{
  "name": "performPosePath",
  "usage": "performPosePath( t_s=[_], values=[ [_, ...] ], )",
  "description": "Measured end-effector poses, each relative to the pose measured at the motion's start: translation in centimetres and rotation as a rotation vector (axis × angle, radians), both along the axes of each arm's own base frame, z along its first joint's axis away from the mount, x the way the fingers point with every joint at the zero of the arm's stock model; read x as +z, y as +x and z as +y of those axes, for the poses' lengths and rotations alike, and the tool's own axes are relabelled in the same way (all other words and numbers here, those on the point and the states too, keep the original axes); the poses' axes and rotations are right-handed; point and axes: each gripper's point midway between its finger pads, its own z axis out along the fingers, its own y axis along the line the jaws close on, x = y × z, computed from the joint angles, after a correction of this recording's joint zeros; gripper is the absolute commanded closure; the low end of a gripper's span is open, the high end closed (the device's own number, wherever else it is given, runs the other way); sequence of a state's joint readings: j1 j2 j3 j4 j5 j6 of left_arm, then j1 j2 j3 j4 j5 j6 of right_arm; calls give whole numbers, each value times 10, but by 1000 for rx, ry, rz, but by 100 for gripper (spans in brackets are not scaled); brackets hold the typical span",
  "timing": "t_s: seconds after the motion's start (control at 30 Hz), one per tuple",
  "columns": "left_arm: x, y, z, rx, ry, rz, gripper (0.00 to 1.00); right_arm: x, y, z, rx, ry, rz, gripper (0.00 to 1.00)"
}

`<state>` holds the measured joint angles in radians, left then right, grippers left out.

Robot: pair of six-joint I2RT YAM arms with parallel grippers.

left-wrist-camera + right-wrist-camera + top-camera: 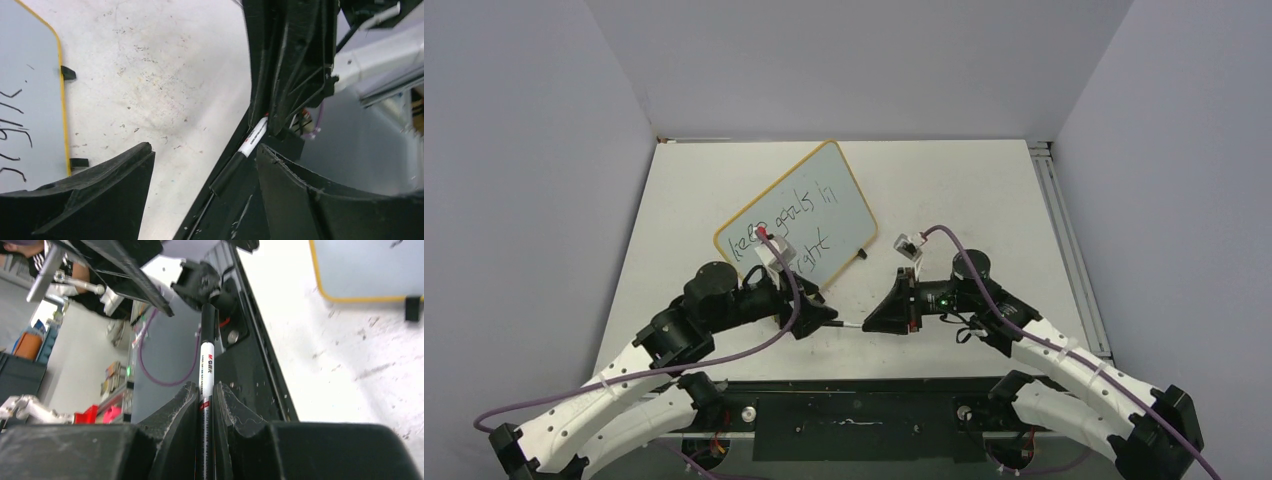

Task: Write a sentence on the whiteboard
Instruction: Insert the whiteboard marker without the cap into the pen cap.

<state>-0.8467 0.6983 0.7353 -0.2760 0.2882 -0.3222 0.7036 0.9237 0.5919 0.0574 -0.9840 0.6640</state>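
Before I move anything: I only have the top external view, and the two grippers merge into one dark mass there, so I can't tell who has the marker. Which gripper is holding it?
Observer: The right wrist view shows the right gripper shut on the marker, clamped on its white barrel.
Operator: Is the left one shut on the other end?
Observer: No. In the left wrist view the left gripper is open, its fingers wide apart, and the marker's black end lies between them, ungripped.
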Motion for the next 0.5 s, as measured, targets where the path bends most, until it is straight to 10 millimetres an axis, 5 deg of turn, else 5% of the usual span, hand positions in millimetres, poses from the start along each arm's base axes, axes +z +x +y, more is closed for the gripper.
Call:
performPosePath(
  t_s=[0.33,0.5],
  values=[
    [28,7,2,97,-287,221,28,42,18,0,-126,165,-92,95],
    [37,3,-5,65,-356,278,38,52,20,2,-134,200,-108,95]
  ],
)
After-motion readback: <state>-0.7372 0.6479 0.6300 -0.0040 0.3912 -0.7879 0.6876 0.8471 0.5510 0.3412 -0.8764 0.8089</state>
